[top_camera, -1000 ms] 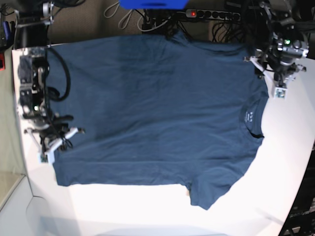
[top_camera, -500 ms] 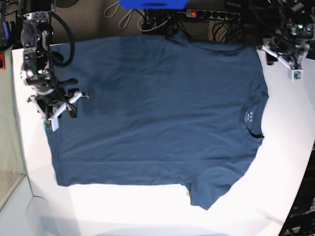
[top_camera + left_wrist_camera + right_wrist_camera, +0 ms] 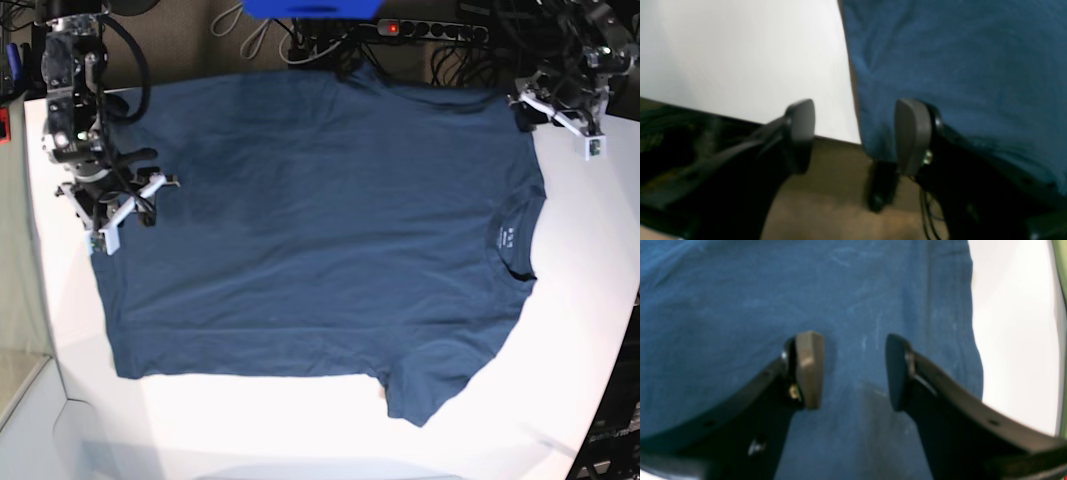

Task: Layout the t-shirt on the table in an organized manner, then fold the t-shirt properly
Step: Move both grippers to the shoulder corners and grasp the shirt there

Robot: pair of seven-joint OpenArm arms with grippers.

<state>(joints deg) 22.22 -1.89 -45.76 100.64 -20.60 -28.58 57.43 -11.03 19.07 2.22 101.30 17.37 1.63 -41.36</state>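
Looking at the base view, your t-shirt [image 3: 320, 240] lies collar-right between both spread, empty grippers: right gripper [image 3: 125, 210] at its left hem, left gripper [image 3: 560, 115] at its upper-right shoulder.

The t-shirt [image 3: 320, 230] lies flat across the table [image 3: 560, 330], so you have nothing raised in the way over its whole middle. Bare table lies at six o'clock and at four o'clock in the base view, free for a pass. At twelve o'clock the far edge is crowded: a power strip [image 3: 430, 30], cables [image 3: 300, 45] and a blue object [image 3: 310, 8] sit just beyond the shirt. The right claw [image 3: 125, 210] hangs over the shirt's hem at nine o'clock, jaws apart with only cloth below. The left claw [image 3: 555, 110] sits at two o'clock by the sleeve at the table edge, jaws apart, with floor [image 3: 840, 186] under it.
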